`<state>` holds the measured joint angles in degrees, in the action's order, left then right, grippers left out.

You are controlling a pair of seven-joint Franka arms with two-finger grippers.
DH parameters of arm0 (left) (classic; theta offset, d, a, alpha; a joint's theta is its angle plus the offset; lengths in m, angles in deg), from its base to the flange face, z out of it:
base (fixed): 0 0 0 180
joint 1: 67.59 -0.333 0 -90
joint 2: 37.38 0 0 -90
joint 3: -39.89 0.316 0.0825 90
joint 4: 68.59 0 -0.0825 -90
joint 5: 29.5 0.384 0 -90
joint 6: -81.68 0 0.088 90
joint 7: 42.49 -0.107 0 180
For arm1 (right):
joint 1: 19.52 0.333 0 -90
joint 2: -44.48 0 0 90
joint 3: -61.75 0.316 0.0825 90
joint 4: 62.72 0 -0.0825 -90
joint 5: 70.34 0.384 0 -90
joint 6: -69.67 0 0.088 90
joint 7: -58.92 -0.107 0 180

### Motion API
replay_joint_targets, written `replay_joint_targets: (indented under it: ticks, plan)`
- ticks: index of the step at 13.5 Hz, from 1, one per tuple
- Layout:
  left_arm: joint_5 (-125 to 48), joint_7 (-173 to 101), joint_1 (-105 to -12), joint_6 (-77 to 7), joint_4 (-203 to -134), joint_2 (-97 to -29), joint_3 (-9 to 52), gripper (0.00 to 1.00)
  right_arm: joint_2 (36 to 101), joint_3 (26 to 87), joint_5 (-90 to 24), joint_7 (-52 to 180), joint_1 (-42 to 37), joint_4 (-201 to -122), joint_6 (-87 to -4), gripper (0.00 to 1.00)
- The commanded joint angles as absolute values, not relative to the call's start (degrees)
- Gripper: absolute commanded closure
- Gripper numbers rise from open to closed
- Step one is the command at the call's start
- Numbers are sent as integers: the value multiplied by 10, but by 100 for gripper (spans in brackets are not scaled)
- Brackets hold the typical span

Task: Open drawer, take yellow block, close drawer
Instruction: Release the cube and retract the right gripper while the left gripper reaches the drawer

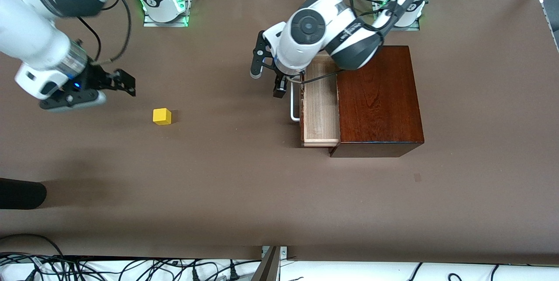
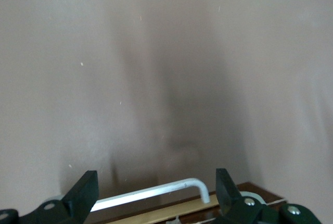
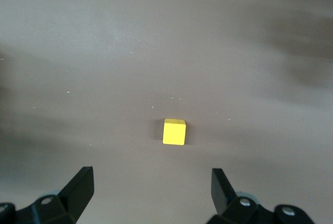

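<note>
No legible writing anywhere, only faint lettering on the left arm's dark wrist band, too small to read. The drawer (image 1: 320,106) is pulled partly out of its dark reddish-brown box (image 1: 377,97), pale wood inside showing, white loop handle (image 1: 295,105) (image 2: 156,193) on its front; the box sits toward the left arm's end of the table (image 1: 244,193). Left gripper (image 1: 267,79) (image 2: 155,190) hangs at the handle, fingers spread, gripping nothing. The yellow block (image 1: 162,116) (image 3: 174,132), a small bright cube, lies on bare table toward the right arm's end. Right gripper (image 1: 117,83) (image 3: 151,188) hovers near it, fingers spread, empty.
</note>
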<state>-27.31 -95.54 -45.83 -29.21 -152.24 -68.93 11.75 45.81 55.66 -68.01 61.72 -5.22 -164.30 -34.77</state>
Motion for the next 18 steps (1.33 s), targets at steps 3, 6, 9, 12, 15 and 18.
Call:
replay_joint_targets:
  ticks: [3, 6, 9, 12, 15, 18]
  plan:
    - [-164, -969, -446, -320, -1530, -740, 120, 0, 446, 564, -678, 645, -66, -1604, -289, 0]
    - [-129, -961, -447, -343, -1548, -756, 120, 0, 445, 565, -684, 651, -66, -1590, -272, 0]
    - [-112, -968, -456, -336, -1553, -756, 121, 0, 447, 563, -688, 648, -66, -1584, -253, 0]
    - [-111, -968, -471, -287, -1552, -751, 121, 0, 450, 563, -688, 647, -66, -1547, -245, 0]
    - [-103, -969, -482, -228, -1548, -738, 121, 0, 452, 562, -704, 647, -67, -1541, -240, 0]
    - [-103, -961, -502, -186, -1546, -729, 121, 0, 462, 565, -731, 641, -63, -1539, -221, 0]
